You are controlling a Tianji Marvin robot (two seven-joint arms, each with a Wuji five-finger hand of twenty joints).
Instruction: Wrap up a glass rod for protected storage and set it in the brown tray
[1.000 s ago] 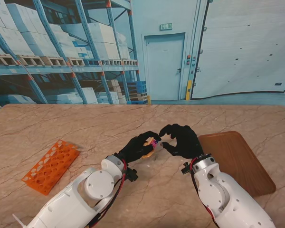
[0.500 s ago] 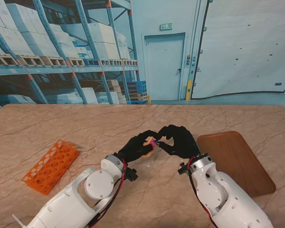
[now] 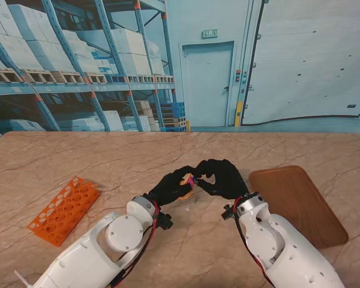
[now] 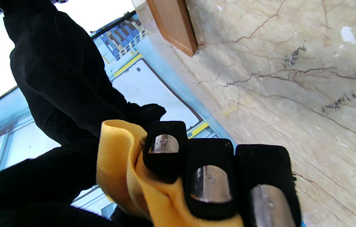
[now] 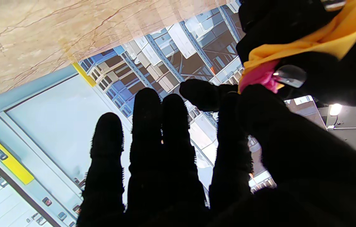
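Wrapping underway: left hand (image 3: 171,187) grips cloth (image 4: 118,167) round rod (image 5: 288,76); right hand (image 3: 221,178), unclenched, must pinch the loose end.

Left hand (image 3: 173,187) & right hand (image 3: 223,178): black fabric gloves; left fingers (image 4: 209,179) w/ shiny silver plates set in the black. Arms white w/ red & black cabling at wrists. Cloth (image 4: 118,170) yellow-orange; pink bit (image 5: 260,78) at its end, beside a clear glassy tip (image 5: 289,75). Surface (image 3: 108,156) beige marble look, thin dark-brown veins. Tray (image 3: 300,204) plain brown, wood tone. Rack (image 3: 64,210) bright orange, pattern of round holes. Backdrop: pale blue.
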